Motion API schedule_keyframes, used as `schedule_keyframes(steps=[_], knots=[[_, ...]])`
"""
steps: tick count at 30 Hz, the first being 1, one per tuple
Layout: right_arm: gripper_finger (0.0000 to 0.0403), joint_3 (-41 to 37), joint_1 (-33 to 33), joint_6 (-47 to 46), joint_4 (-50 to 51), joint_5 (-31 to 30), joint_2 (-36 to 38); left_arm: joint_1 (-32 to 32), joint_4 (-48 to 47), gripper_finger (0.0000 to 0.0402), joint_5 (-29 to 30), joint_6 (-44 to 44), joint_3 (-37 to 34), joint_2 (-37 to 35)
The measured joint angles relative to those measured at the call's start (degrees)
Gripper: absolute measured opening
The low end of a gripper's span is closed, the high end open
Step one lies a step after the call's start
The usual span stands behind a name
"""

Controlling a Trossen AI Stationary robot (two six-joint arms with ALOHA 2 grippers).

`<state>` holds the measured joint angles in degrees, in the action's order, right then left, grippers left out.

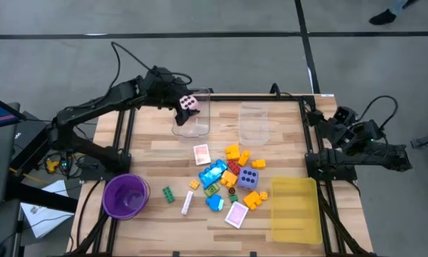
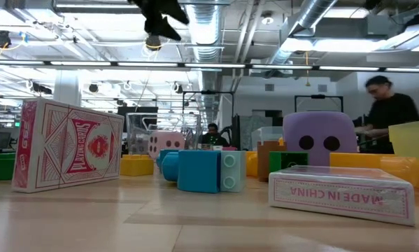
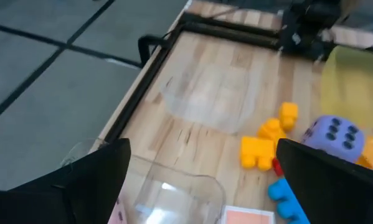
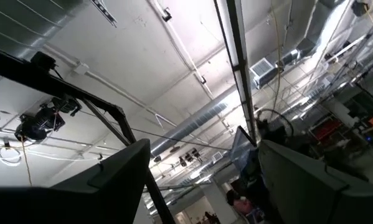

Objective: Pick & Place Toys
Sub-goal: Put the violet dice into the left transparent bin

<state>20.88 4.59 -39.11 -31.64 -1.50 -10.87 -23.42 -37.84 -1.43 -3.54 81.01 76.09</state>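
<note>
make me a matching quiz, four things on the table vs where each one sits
Things:
1. pink die
2. purple cup
3. yellow tray
4. purple die

Places:
A. in the toy pile, mid-table
B. near-left corner
C. in the left clear box, under the left claw
D. near-right part of the table

Pairs: 1-C, 2-B, 3-D, 4-A

**Tabletop, as found**

Wooden tabletop [image 1: 163, 153]. Two clear boxes [image 1: 255, 123] at the far edge; purple cup [image 1: 125, 195] near-left; yellow tray [image 1: 295, 210] near-right. Toys [image 1: 231, 178] clustered centrally: blocks, purple die [image 1: 249, 178], apparently card packs [image 1: 201, 154].
</note>
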Motion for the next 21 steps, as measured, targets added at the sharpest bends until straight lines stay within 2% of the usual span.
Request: schedule_keyframes(steps=[5,13,21], knots=[[0.0293,6.75,-0.01,3.77,7.76,0.15,-4.36,2.02,1.58,0.0400,2.11,1.03,0.00,-2.51],[0.0293,23.71,-0.06,6.74,35.51,1.00,-14.37,4.11,2.35,0.0400,4.70,1.28,0.00,-4.73],[0.0293,43.06,-2.04,8.03,54.91,7.79,-27.16,4.11,2.39,0.0400,4.96,1.41,0.00,-4.89]])
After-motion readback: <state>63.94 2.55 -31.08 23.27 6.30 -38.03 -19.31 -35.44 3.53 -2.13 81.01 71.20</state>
